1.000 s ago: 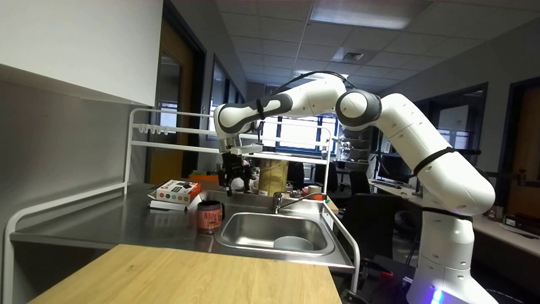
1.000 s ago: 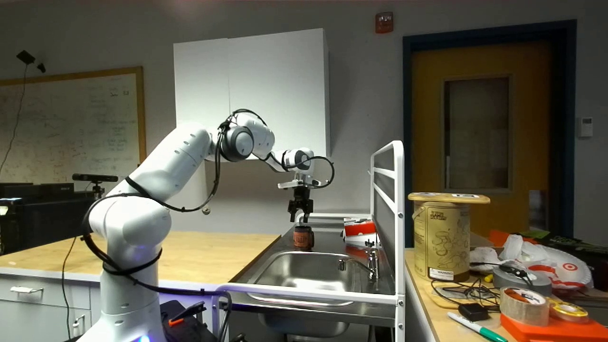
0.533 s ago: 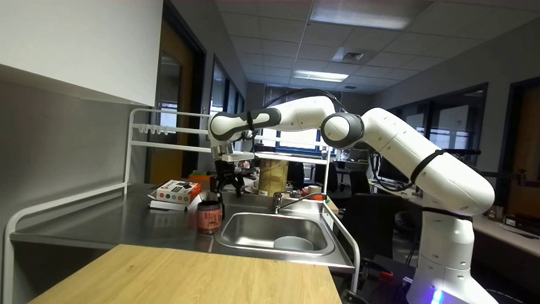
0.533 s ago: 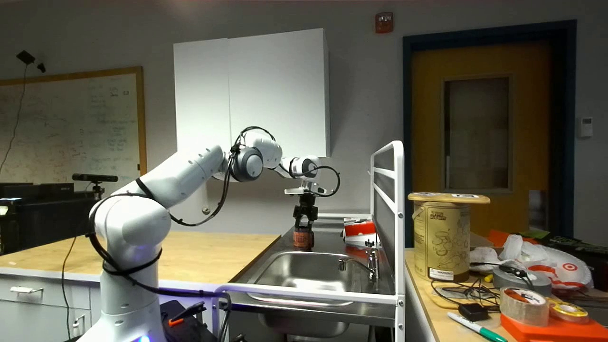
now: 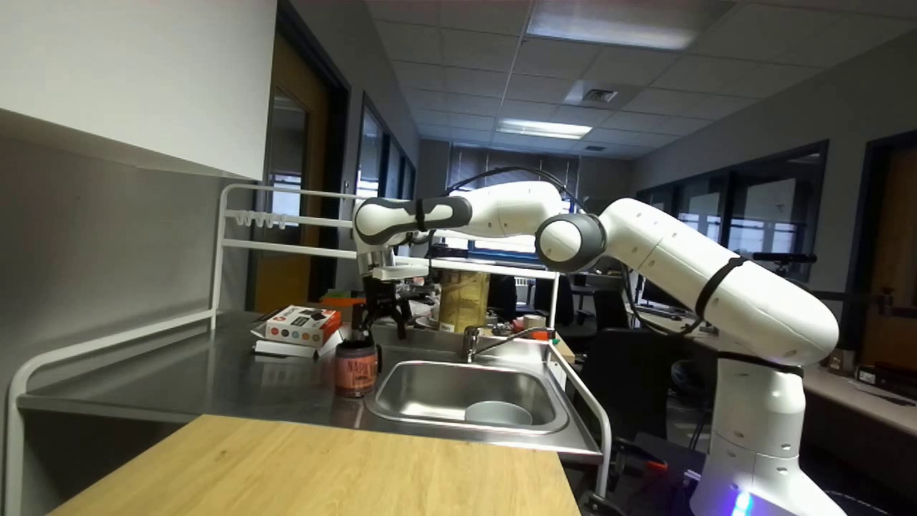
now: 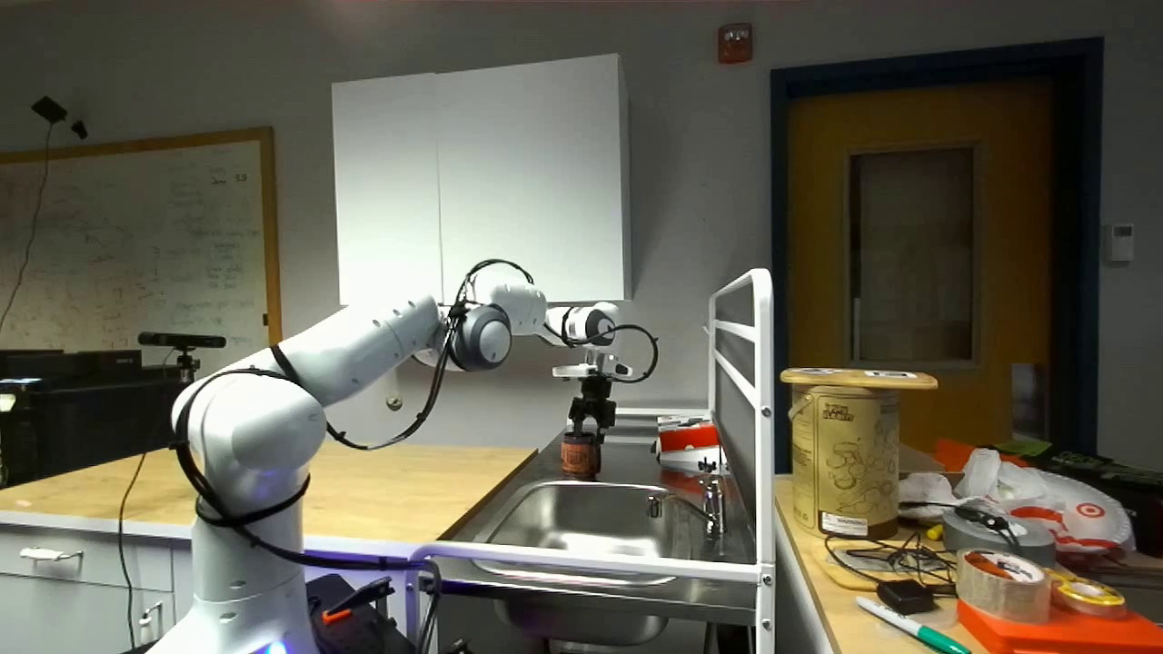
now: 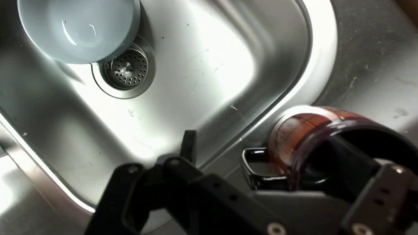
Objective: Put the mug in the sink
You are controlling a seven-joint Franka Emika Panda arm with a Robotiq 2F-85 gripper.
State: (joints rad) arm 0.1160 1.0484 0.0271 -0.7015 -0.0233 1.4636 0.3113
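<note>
An orange-and-dark mug [image 5: 356, 374] stands upright on the metal counter beside the sink. It also shows in an exterior view [image 6: 579, 460] and at the right of the wrist view [image 7: 284, 133]. Its black handle points toward the sink side. My gripper [image 5: 382, 332] is open just above the mug, also seen in the wrist view [image 7: 266, 147]. One finger reaches over or into the mug's mouth; the other is outside, past the handle. Whether a finger touches the mug cannot be told. The sink [image 5: 458, 363] has its rim [image 7: 321, 49] close to the mug.
A grey-blue bowl [image 7: 78, 29] sits in the sink by the drain [image 7: 127, 70]. The faucet [image 5: 471, 344] stands behind the basin. A white-and-red box [image 5: 301, 325] lies on the counter behind the mug. A white rail frame [image 6: 754, 363] borders the counter; a wooden tabletop [image 5: 344, 466] adjoins it.
The arm has come down, bringing my gripper from above the mug to its rim, with a small sideways shift. One finger now sits over the mug's mouth. The mug has not moved.
</note>
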